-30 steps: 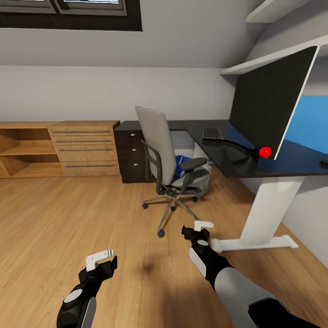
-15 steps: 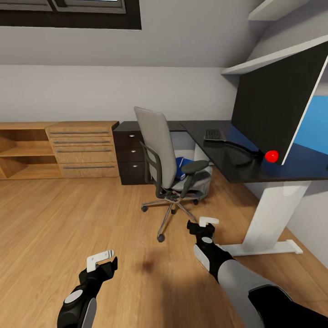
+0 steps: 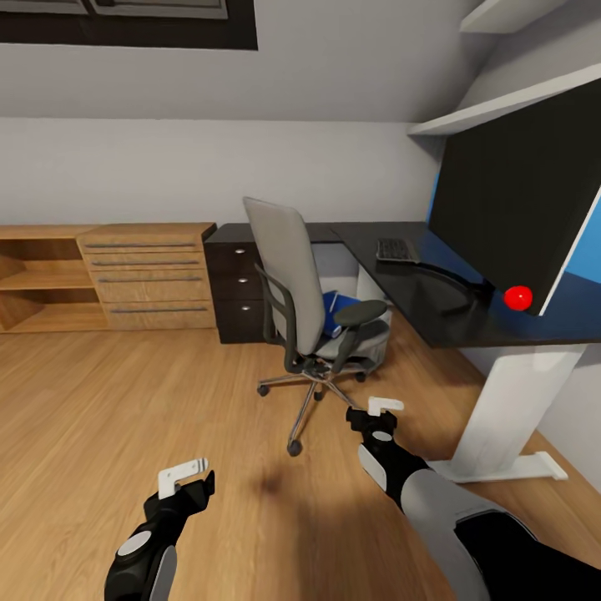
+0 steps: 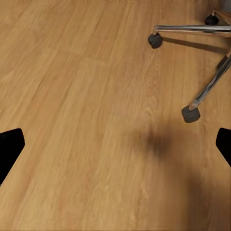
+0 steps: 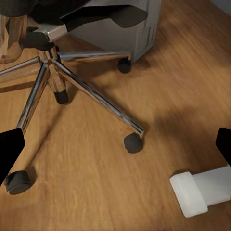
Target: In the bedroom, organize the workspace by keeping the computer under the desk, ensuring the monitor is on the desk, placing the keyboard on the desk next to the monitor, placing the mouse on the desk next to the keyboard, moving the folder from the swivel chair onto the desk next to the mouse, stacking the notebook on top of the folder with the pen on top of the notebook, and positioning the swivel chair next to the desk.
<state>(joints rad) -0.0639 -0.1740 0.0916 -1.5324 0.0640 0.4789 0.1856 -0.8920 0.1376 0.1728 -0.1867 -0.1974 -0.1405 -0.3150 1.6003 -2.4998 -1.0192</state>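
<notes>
Folder [image 3: 335, 302]: lay on swivel chair [image 3: 292, 275] seat, frame centre.
My left pincer [image 3: 185, 477]: released, empty.
My right pincer [image 3: 382, 411]: released, empty.

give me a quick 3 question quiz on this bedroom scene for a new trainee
1. True or false: the folder lies on the desk.
2. The keyboard lies: A) on the floor B) on the desk C) on the swivel chair
3. Fill in: both end effectors, left and right, hold ____.

Key: 1 false, it lies on the swivel chair's seat; 2 B; 3 nothing.
</notes>
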